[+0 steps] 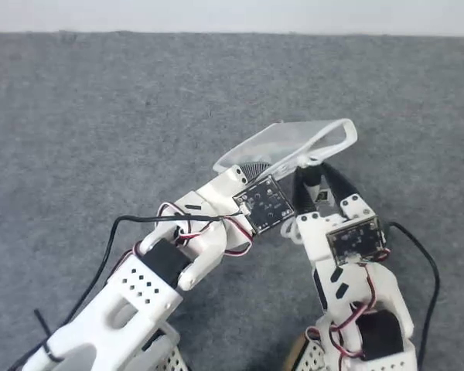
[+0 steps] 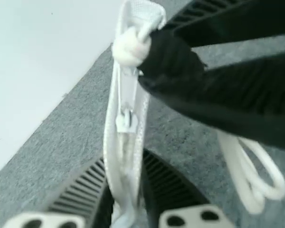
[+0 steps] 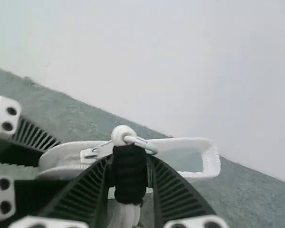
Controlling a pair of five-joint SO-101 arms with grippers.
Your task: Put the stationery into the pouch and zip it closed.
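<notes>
Grey felt table (image 1: 100, 116), white wall behind, and the pouch (image 1: 294, 143) sits held between both arms. Left gripper (image 2: 126, 166) is clamped on the pouch's zipper edge. Right gripper (image 3: 128, 161) is pinched tight on the black zipper pull (image 3: 128, 178), just below its white bead (image 3: 122, 135). The metal slider (image 2: 126, 116) sits between the two grips, and a white cord loop (image 2: 254, 175) dangles beside the pouch.
</notes>
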